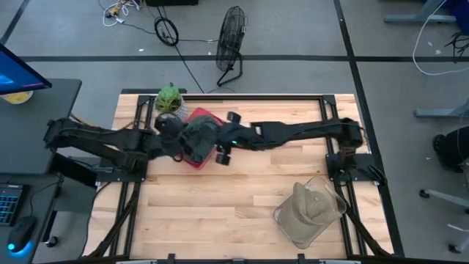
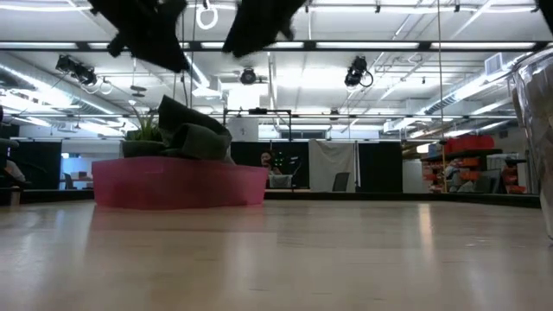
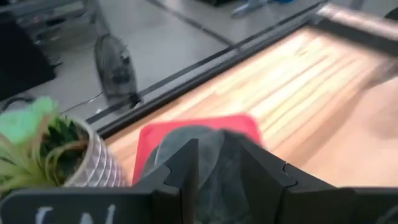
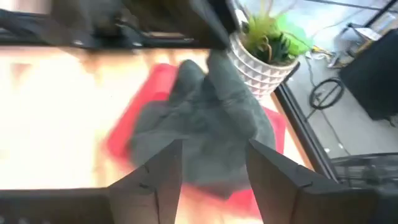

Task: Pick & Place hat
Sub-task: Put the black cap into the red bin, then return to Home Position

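Both claws over the red tray with the grey hat at the far left of the tabletop

High view: left claw (image 1: 170,126) and right claw (image 1: 220,150) meeting above red tray (image 1: 196,160) on wooden tabletop (image 1: 220,205), beside potted plant (image 1: 168,98); clear container (image 1: 311,213) with a tan hat near the right front corner; fan (image 1: 231,37) on the floor beyond. Low view: grey hat (image 2: 192,138) heaped in the tray, rising above its rim, both arms hanging dark above it and apart from it. Left wrist view: fingers (image 3: 264,174) spread, nothing between them, hat and tray below, plant alongside. Right wrist view: fingers (image 4: 158,177) likewise spread and empty, hovering over the crumpled hat in the tray
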You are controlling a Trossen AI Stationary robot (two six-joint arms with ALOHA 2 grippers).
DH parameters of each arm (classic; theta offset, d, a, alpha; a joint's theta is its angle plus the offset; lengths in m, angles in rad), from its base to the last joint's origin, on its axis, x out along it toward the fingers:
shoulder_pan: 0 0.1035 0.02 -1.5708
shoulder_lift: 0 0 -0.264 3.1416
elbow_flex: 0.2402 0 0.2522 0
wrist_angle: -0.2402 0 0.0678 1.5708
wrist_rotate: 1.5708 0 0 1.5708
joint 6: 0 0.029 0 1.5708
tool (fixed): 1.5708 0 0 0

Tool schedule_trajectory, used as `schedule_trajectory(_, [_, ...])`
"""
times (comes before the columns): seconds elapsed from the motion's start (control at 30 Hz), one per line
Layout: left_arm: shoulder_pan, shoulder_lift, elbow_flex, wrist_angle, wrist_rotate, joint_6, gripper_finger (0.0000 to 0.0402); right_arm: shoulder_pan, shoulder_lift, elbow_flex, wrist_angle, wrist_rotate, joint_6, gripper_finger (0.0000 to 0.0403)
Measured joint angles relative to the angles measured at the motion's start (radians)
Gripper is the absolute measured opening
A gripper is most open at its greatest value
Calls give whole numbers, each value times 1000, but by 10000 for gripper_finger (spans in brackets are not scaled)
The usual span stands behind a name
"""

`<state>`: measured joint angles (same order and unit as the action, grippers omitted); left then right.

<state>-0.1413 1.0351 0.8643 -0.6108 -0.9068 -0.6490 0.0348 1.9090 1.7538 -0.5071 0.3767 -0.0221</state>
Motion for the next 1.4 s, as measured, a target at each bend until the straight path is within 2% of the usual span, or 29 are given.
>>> schedule_trajectory(0.2, [45,169,-58,13,10,-112,115,99,-179,1,-161,8,91,156])
schedule_trajectory(0.37, [78,285,-106,-3,50,-236,114,159,-274,1,-256,28,157,137])
schedule_trajectory(0.53, [99,372,-158,1,200,-336,106,196,-307,1,-359,48,211,117])
schedule_trajectory(0.7, [98,424,-175,25,215,-339,86,212,-308,0,-443,95,248,99])
schedule_trajectory(0.8, [84,410,-157,0,232,-336,76,213,-308,0,-468,95,274,85])
schedule_trajectory(1.0, [-22,303,-37,-197,254,-359,69,226,-345,-1,-574,106,319,55])
schedule_trajectory(1.13, [-118,210,36,-351,172,-421,69,251,-372,-1,-648,150,381,45])
schedule_trajectory(1.23, [-190,131,54,-380,85,-439,69,283,-390,-1,-681,205,393,43])
schedule_trajectory(1.4, [-293,-32,54,-400,64,-395,69,341,-436,-5,-762,211,425,43])
